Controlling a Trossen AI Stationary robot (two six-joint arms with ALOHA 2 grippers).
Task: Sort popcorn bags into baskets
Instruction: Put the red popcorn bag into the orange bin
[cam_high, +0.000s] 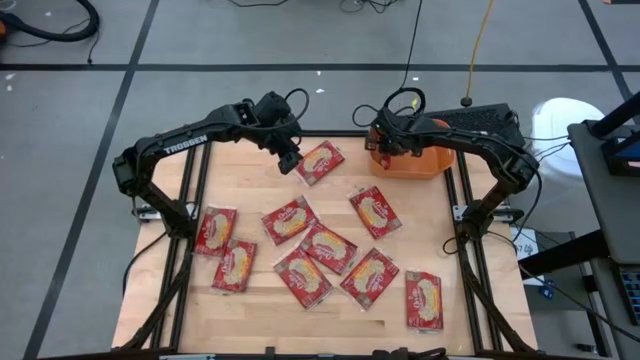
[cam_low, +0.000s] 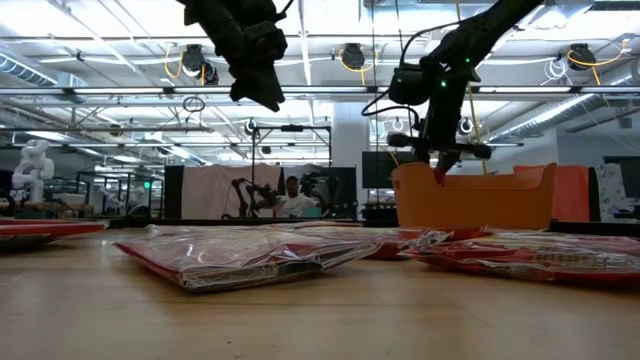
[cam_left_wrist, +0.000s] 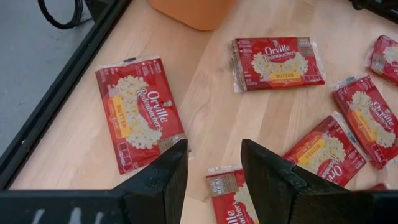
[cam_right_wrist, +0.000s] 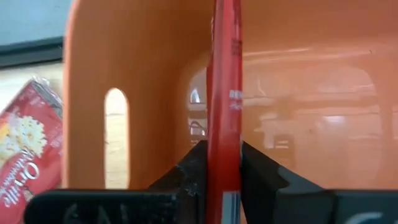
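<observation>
My right gripper (cam_right_wrist: 219, 163) holds its jaws clenched on a popcorn bag (cam_right_wrist: 224, 93), edge-up inside the far-right orange tub (cam_high: 425, 160) for dropping. My left gripper (cam_left_wrist: 211, 171), jaws released, hovers over bench bags, holding still.

Left gripper (cam_high: 290, 160) hangs raised with jaws apart, while right gripper (cam_high: 381, 148) points down, jaws clamped.

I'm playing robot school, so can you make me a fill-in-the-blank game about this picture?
1. The right pincer is shut on a red ____.
2. That pincer holds it over the tub, whose colour is ____.
3. The left pincer is ____ and holds nothing.
4. The other bags lie flat on the ____.

Missing words: bag; orange; open; table
</observation>
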